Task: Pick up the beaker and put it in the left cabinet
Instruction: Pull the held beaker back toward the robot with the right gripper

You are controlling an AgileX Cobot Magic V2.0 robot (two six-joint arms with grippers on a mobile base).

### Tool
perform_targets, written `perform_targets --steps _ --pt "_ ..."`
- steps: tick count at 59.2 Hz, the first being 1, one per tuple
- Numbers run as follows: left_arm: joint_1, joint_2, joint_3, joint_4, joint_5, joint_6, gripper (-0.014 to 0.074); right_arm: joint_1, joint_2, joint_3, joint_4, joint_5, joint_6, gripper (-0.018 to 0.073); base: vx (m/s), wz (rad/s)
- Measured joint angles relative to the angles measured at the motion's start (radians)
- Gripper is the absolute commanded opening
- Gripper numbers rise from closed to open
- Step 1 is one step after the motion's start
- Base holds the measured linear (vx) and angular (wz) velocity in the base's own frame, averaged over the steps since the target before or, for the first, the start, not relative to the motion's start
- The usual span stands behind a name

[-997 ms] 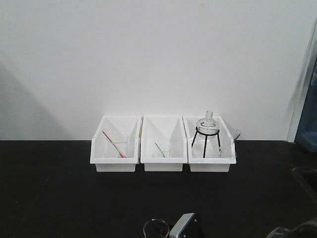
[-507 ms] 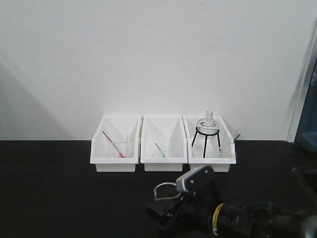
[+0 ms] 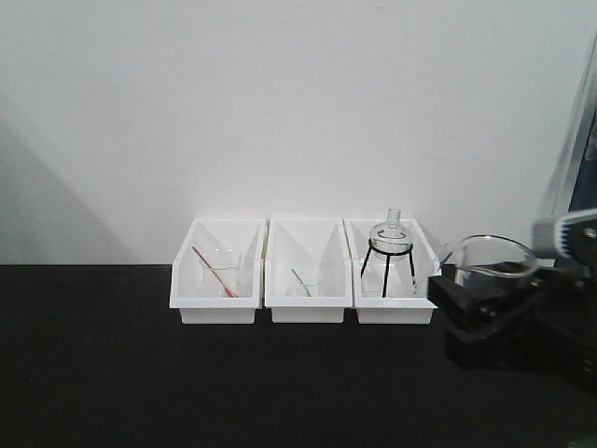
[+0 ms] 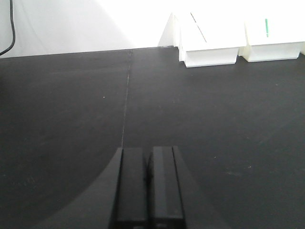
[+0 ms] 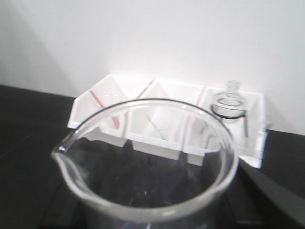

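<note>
The clear glass beaker (image 3: 494, 259) with a pour spout is held above the black table (image 3: 140, 373) at the right side of the front view. My right gripper (image 3: 487, 313) is shut on it, black fingers around its lower body. In the right wrist view the beaker's rim (image 5: 143, 210) fills the lower frame, spout to the left, and hides the fingertips. My left gripper (image 4: 148, 153) is shut and empty, low over the bare black table (image 4: 214, 109). The left cabinet is out of view.
Three white bins stand in a row against the white wall: the left bin (image 3: 216, 306) holds a glass vessel with a red rod, the middle bin (image 3: 308, 308) one with a green rod, the right bin (image 3: 394, 310) a round flask on a black tripod (image 3: 387, 245).
My right gripper has carried the beaker from the bottom centre of the front view up and to the right. The bins and left gripper have not moved.
</note>
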Motion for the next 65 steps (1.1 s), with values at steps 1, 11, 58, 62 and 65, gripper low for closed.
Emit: perform_targets --steps 1,11,58,62,65 --pt "0.000 0.000 0.000 0.000 0.000 0.000 0.0004 0.000 -0.025 0.017 -0.002 0.011 0.006 -0.0004 0.00 0.00" --pt "0.000 0.000 0.000 0.000 0.000 0.000 0.0004 0.000 -0.187 0.114 0.013 0.083 0.019 -0.0004 0.00 0.00" --pt "0.000 0.000 0.000 0.000 0.000 0.000 0.0004 0.000 -0.281 0.144 0.020 0.106 0.022 -0.0003 0.00 0.00" --pt "0.000 0.000 0.000 0.000 0.000 0.000 0.0004 0.000 -0.281 0.144 0.020 0.106 0.022 -0.0003 -0.01 0.04" --pt "0.000 0.000 0.000 0.000 0.000 0.000 0.0004 0.000 -0.281 0.144 0.020 0.106 0.022 -0.0003 -0.02 0.08"
